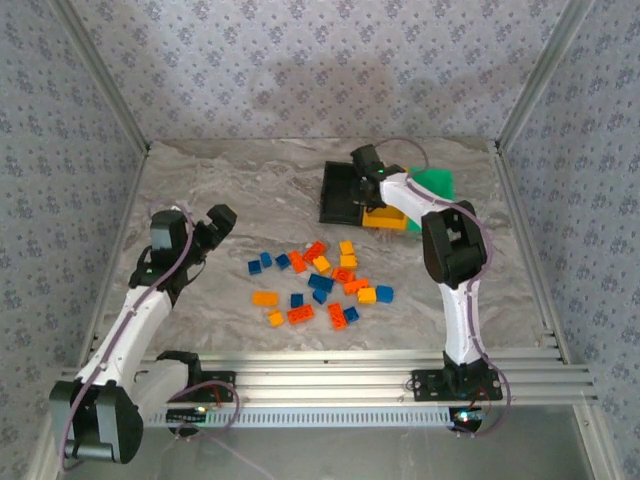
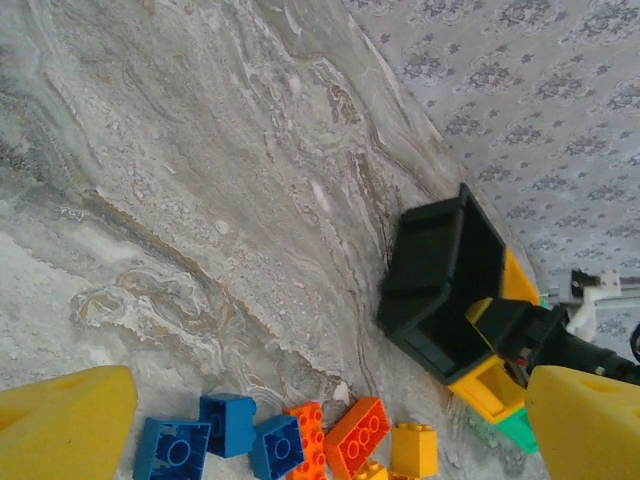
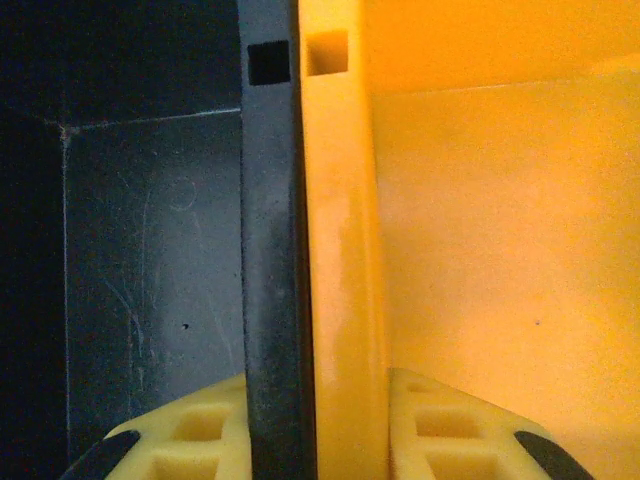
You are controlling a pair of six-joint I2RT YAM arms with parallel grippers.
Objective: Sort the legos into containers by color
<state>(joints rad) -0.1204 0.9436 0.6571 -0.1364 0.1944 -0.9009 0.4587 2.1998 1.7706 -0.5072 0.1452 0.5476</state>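
a grey marbled desk (image 1: 250, 190) stood inside pale floral-papered walls (image 1: 300, 70). the containers (image 1: 338, 195) sat at its far middle-right with open tops up, their row running left to right: black, yellow-orange, green. the legos (image 1: 320, 283), blue, red-orange and yellow-orange, lay scattered mid-desk, pointing every way. the right tool (image 1: 372, 180) pinched the wall shared by the black and yellow ones. the left tool (image 1: 208, 228) hung spread, left of the legos.

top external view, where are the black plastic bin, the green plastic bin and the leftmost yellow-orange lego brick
black plastic bin (image 1: 338, 195), top external view, inner floor
green plastic bin (image 1: 437, 185), top external view, exposed right side
leftmost yellow-orange lego brick (image 1: 264, 297), top external view, top face
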